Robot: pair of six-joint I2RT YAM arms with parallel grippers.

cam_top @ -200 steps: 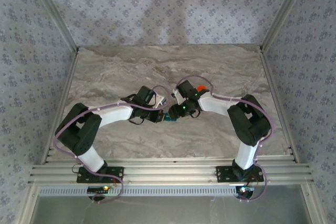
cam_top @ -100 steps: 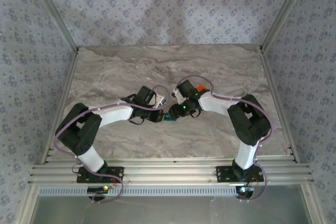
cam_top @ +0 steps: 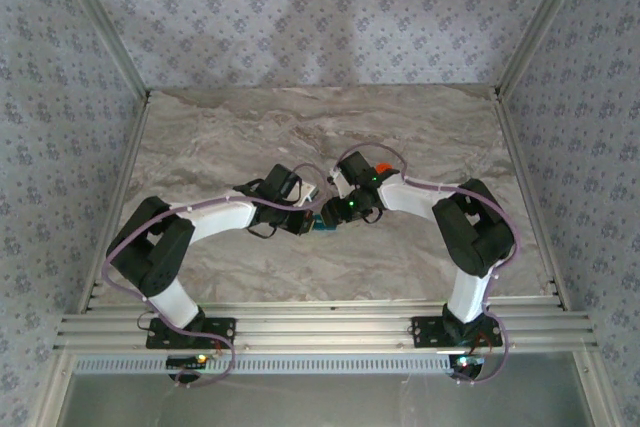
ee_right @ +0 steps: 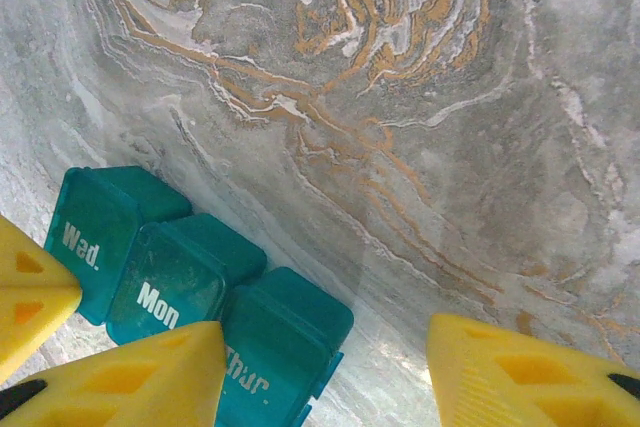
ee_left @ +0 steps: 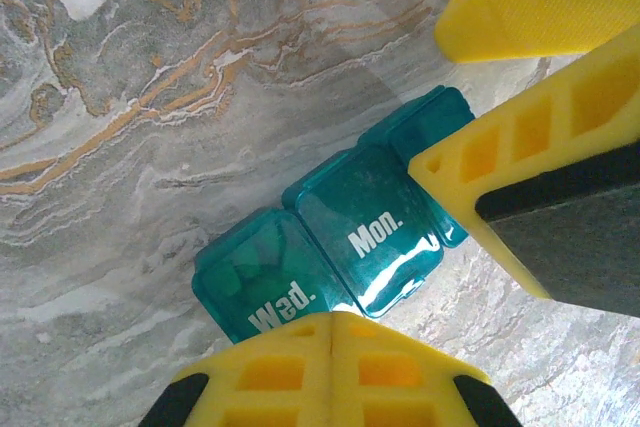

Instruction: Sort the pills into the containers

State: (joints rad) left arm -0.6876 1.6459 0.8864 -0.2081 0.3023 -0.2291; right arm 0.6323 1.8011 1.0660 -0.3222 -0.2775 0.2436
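Teal-blue, see-through plastic at centre stage: the pill container strip [ee_left: 330, 237] lies flat on the marble tabletop [ee_right: 430, 127]. It has three square compartments in a row, each lid lettered in white: "Wed.", "Mon." and "Thur". The lids are glossy, with a bright glare across "Mon."

From overhead the strip is a small teal patch [cam_top: 325, 225] mid-table, tucked between the two wrists.

The left gripper [ee_left: 332, 325] is pinched fully closed, yellow fingers pressed flat against each other. Their joined tip sits at the strip's long edge, where the "Wed." and "Mon." lids meet. Touching or just shy is hard to call from this angle.

The right gripper [ee_right: 328, 342] comes in at the "Thur" end, jaws parted and nothing clamped. One finger [ee_right: 130, 377] overlaps the "Mon." and "Thur" lids, while the other sits well off over bare marble.
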